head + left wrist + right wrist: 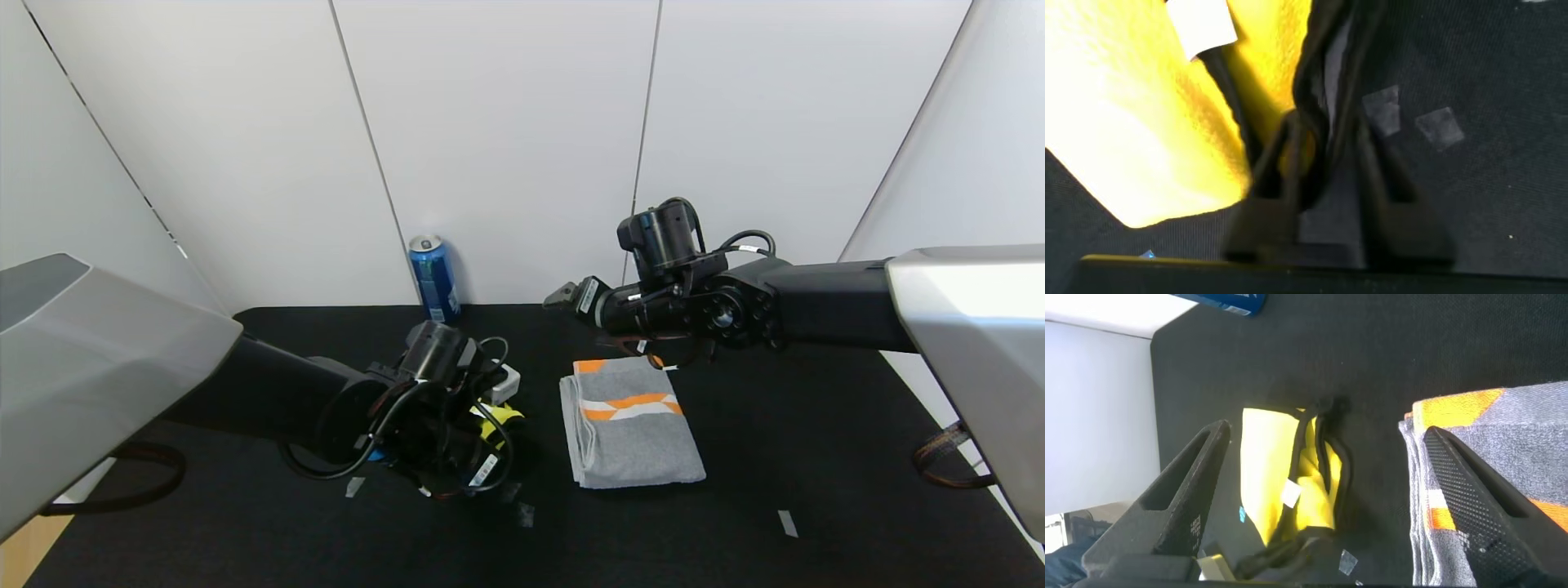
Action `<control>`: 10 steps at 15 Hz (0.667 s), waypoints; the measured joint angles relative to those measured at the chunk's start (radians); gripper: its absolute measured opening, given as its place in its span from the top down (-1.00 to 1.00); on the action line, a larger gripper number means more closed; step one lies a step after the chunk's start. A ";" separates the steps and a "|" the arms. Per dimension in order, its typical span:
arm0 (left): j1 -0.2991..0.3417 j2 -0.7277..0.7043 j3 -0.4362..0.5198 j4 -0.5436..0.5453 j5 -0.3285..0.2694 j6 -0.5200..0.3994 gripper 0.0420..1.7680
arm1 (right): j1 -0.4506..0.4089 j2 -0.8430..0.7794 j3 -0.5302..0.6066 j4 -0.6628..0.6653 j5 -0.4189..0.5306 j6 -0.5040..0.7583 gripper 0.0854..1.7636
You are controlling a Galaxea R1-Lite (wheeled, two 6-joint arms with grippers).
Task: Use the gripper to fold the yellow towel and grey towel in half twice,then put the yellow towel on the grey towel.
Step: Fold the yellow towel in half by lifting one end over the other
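The yellow towel [1135, 122] lies bunched on the black table, with black trim and a white tag [1204, 24]. In the head view only a scrap of the yellow towel [500, 415] shows under my left arm. My left gripper [1323, 122] is low on the table [482, 445], opening at the towel's trimmed edge. The grey towel [629, 425] lies folded into a small rectangle, orange and white stripes at its far end. My right gripper [565, 296] hangs open and empty above the table, beyond the grey towel's far end. Its view shows both the yellow towel [1266, 457] and the grey towel [1527, 433].
A blue drink can [433, 279] stands at the table's far edge against the white wall. Small tape marks [786, 523] sit on the black cloth near the front. Bare cloth [816, 425] lies right of the grey towel.
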 joint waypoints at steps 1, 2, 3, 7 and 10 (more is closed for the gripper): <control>-0.001 -0.001 -0.001 -0.003 0.000 -0.004 0.23 | 0.000 0.000 0.000 0.000 0.000 0.000 -0.94; -0.002 -0.002 -0.001 -0.006 0.001 -0.006 0.09 | 0.000 0.000 0.000 0.000 0.000 0.000 -0.94; -0.002 -0.003 -0.001 -0.006 0.001 -0.006 -0.03 | 0.000 0.000 0.000 0.000 0.000 0.000 -0.94; -0.003 -0.050 -0.001 -0.004 -0.008 -0.006 -0.40 | -0.001 0.000 0.000 0.000 0.000 0.000 -0.94; -0.011 -0.101 -0.006 -0.005 -0.015 -0.006 -0.57 | 0.000 0.000 0.000 0.000 0.000 0.000 -0.94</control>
